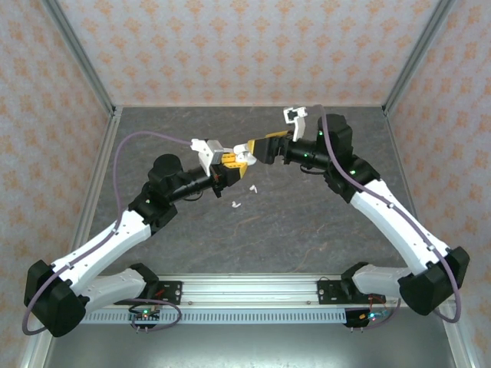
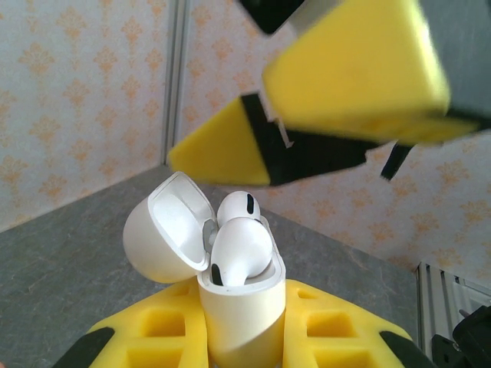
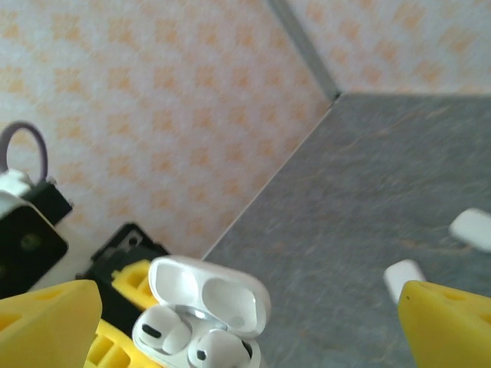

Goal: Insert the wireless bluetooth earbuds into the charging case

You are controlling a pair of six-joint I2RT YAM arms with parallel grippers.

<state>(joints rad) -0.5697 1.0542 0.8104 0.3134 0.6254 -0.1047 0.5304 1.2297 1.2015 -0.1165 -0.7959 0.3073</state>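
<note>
While my left gripper (image 2: 247,337) clamps the open charging case (image 2: 239,303), two earbuds (image 2: 242,247) sit inside; my right gripper (image 3: 247,326) gapes above. Next, I judge: close the lid (image 2: 167,230).

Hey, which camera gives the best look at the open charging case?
Left wrist view: the charging case sits close and centred, open, two white earbuds inside. The right wrist view cuts it off at the bottom edge. The top external view shows it tiny between the left hand and right hand.
</note>
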